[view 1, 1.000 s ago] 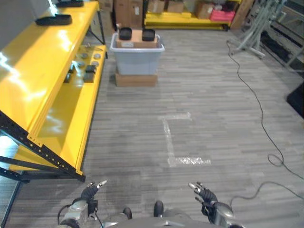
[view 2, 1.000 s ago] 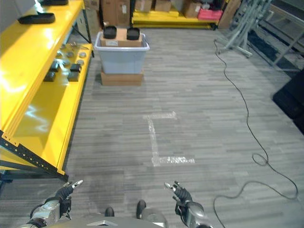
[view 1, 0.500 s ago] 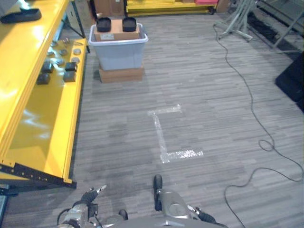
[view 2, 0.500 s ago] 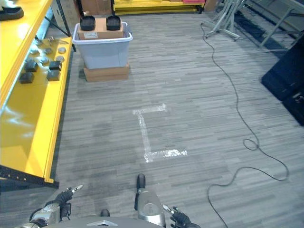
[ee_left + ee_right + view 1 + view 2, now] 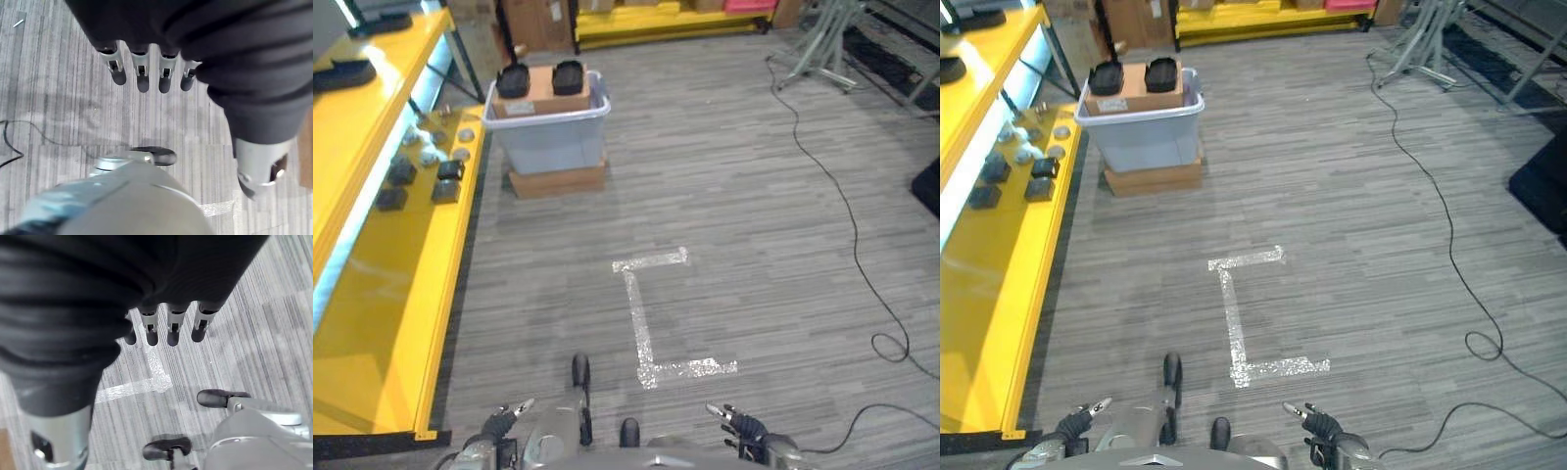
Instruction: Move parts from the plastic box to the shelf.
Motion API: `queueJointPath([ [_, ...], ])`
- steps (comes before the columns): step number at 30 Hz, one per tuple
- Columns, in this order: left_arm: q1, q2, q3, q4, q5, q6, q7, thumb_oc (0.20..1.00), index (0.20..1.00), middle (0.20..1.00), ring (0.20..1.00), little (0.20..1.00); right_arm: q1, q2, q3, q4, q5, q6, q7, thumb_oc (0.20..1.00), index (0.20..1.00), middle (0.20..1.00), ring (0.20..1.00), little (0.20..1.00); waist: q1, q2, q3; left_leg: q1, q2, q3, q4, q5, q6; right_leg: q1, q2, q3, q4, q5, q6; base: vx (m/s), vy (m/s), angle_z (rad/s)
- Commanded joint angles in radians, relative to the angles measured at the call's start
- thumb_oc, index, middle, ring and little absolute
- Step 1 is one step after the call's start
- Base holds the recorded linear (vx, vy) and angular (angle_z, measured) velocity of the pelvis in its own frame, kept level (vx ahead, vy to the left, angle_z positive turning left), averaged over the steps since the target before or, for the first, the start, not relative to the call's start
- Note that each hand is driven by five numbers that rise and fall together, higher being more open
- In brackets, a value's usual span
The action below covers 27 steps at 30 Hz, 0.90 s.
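Left eye view: grey plastic box (image 5: 548,137) on a cardboard base, far ahead, beside the yellow shelf (image 5: 386,294) edge; dark parts (image 5: 445,169) on the shelf, two black parts (image 5: 540,78) atop the box. Wide bare floor (image 5: 754,245) w/ tape mark (image 5: 646,323) between. Left hand (image 5: 499,423) and right hand (image 5: 744,428) low, apart. Wrist views: fingers (image 5: 142,73) and fingers (image 5: 173,328) straight, spread, holding nothing.

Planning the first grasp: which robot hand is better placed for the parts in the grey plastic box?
Left, marginally: the grey plastic box stands far ahead, left of centre. Left robot hand and right robot hand hang open, empty, equally far.
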Motion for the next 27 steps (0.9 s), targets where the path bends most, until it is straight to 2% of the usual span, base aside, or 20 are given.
queueJointPath([
  [1,-0.010,0.017,-0.029,-0.010,0.053,-0.028,0.007,1.000,1.000,1.000,1.000,1.000,0.022,-0.026,-0.005,-0.033,0.016,-0.024,0.007,1.000,1.000,1.000,1.000,1.000,0.027,0.007,0.020,0.057,0.011,0.029,0.144,-0.073,0.014,-0.031,-0.083,0.046,0.140,-0.116,0.076,0.25,0.170,-0.33],
  [4,-0.018,0.030,-0.032,-0.017,0.082,0.006,0.008,1.000,1.000,1.000,1.000,1.000,0.019,-0.005,0.004,-0.025,0.039,0.012,-0.002,1.000,1.000,1.000,1.000,1.000,0.032,0.003,-0.009,0.089,0.003,0.051,0.117,-0.101,0.055,-0.028,-0.097,0.030,0.220,-0.155,0.090,0.29,0.216,-0.16],
  [5,-0.023,0.034,-0.039,-0.019,0.085,0.005,0.007,1.000,1.000,1.000,1.000,1.000,0.021,0.001,0.005,-0.025,0.046,0.018,0.001,1.000,1.000,1.000,1.000,1.000,0.031,0.001,-0.013,0.098,-0.002,0.057,0.113,-0.110,0.068,-0.039,-0.106,0.019,0.268,-0.147,0.100,0.28,0.237,0.10],
  [7,-0.046,0.046,-0.054,-0.017,0.083,0.006,0.011,1.000,1.000,1.000,1.000,1.000,0.032,0.017,-0.001,-0.030,0.034,0.024,-0.004,1.000,1.000,1.000,1.000,1.000,0.016,0.009,-0.015,0.141,-0.018,0.064,0.105,-0.139,0.110,-0.118,-0.145,-0.011,0.522,-0.079,0.140,0.27,0.261,0.07],
  [9,-0.072,0.053,-0.067,-0.014,0.067,0.009,0.029,1.000,1.000,1.000,1.000,1.000,0.039,0.028,0.003,-0.020,0.036,0.027,0.004,1.000,1.000,1.000,1.000,1.000,-0.003,0.030,-0.008,0.177,-0.016,0.047,0.117,-0.174,0.142,-0.251,-0.172,-0.007,0.758,-0.008,0.164,0.31,0.235,0.16],
  [10,-0.084,0.059,-0.070,-0.014,0.043,0.004,0.042,1.000,1.000,1.000,1.000,1.000,0.040,0.039,0.011,-0.016,0.028,0.024,0.007,1.000,1.000,1.000,1.000,1.000,-0.014,0.031,0.004,0.209,-0.023,0.042,0.116,-0.188,0.148,-0.292,-0.192,-0.013,0.744,-0.010,0.159,0.31,0.125,0.16],
  [13,-0.096,0.068,-0.063,-0.022,0.024,0.005,0.046,1.000,1.000,1.000,1.000,1.000,0.042,0.046,0.020,-0.012,0.019,0.017,0.005,1.000,1.000,1.000,1.000,1.000,-0.025,0.036,0.012,0.237,-0.014,0.040,0.111,-0.199,0.139,-0.301,-0.192,-0.029,0.611,-0.025,0.153,0.30,-0.064,0.33],
  [14,-0.112,0.079,-0.053,-0.027,0.019,0.007,0.037,1.000,1.000,1.000,1.000,1.000,0.038,0.044,0.029,-0.007,0.041,0.027,0.004,1.000,1.000,1.000,1.000,1.000,-0.045,0.020,0.023,0.269,-0.022,0.041,0.111,-0.222,0.126,-0.297,-0.183,-0.038,0.349,-0.022,0.150,0.59,-0.212,0.48],
  [15,-0.122,0.079,-0.053,-0.027,0.013,0.012,0.032,1.000,1.000,1.000,1.000,1.000,0.040,0.034,0.028,0.000,0.034,0.037,0.015,1.000,1.000,1.000,1.000,1.000,-0.076,0.009,0.025,0.296,-0.040,0.022,0.114,-0.251,0.126,-0.316,-0.166,0.008,0.235,0.018,0.155,0.63,-0.215,0.33],
  [17,-0.125,0.073,-0.061,-0.024,-0.005,0.017,0.037,1.000,1.000,1.000,1.000,1.000,0.049,0.028,0.021,0.008,0.007,0.036,0.021,1.000,1.000,1.000,1.000,1.000,-0.102,0.005,0.023,0.321,-0.051,0.001,0.122,-0.278,0.128,-0.340,-0.160,0.052,0.207,0.057,0.161,0.38,-0.111,0.19],
  [19,-0.120,0.069,-0.062,-0.018,-0.020,0.015,0.033,1.000,1.000,1.000,1.000,1.000,0.052,0.027,0.015,0.019,-0.001,0.032,0.020,1.000,1.000,1.000,1.000,1.000,-0.113,0.008,0.017,0.342,-0.050,-0.008,0.131,-0.292,0.125,-0.354,-0.154,0.060,0.219,0.064,0.158,0.35,-0.130,0.64],
  [21,-0.108,0.058,-0.057,-0.015,-0.020,0.012,0.039,1.000,1.000,1.000,1.000,1.000,0.052,0.022,0.009,0.022,0.010,0.039,0.015,1.000,1.000,1.000,1.000,1.000,-0.116,0.012,0.009,0.364,-0.044,-0.020,0.137,-0.306,0.117,-0.332,-0.136,0.060,0.220,0.046,0.137,0.39,-0.188,0.48],
  [22,-0.100,0.048,-0.053,-0.012,-0.042,0.023,0.042,1.000,1.000,1.000,1.000,1.000,0.050,0.019,0.006,0.024,0.001,0.041,0.014,1.000,1.000,1.000,1.000,1.000,-0.112,0.010,-0.002,0.358,-0.034,-0.026,0.182,-0.297,0.108,-0.314,-0.126,0.059,0.223,0.031,0.119,0.27,-0.150,0.37],
  [23,-0.099,0.047,-0.052,-0.011,-0.049,0.027,0.040,1.000,1.000,1.000,1.000,1.000,0.050,0.019,0.006,0.024,0.000,0.040,0.015,1.000,1.000,1.000,1.000,1.000,-0.112,0.010,-0.004,0.353,-0.032,-0.028,0.193,-0.292,0.106,-0.310,-0.125,0.059,0.221,0.030,0.116,0.33,-0.204,0.40],
  [24,-0.095,0.036,-0.047,-0.009,-0.063,0.033,0.034,1.000,1.000,1.000,1.000,1.000,0.048,0.017,0.007,0.022,0.007,0.037,0.015,1.000,1.000,1.000,1.000,1.000,-0.108,0.005,-0.007,0.334,-0.025,-0.029,0.271,-0.261,0.096,-0.290,-0.121,0.057,0.212,0.021,0.103,0.29,-0.193,0.25],
  [26,-0.085,0.009,-0.031,-0.003,-0.066,0.030,0.029,1.000,1.000,1.000,1.000,1.000,0.039,0.011,0.005,0.001,0.008,0.029,0.004,1.000,1.000,1.000,1.000,1.000,-0.094,-0.013,-0.008,0.263,-0.024,-0.036,0.505,-0.202,0.072,-0.242,-0.121,0.062,0.183,0.010,0.076,0.37,-0.243,0.02],
  [27,-0.084,0.004,-0.029,-0.003,-0.067,0.030,0.024,1.000,1.000,1.000,1.000,1.000,0.038,0.009,0.006,-0.008,0.009,0.028,-0.006,1.000,1.000,1.000,1.000,1.000,-0.090,-0.017,-0.008,0.229,-0.024,-0.035,0.562,-0.186,0.066,-0.230,-0.121,0.060,0.172,0.011,0.069,0.34,-0.207,-0.09],
])
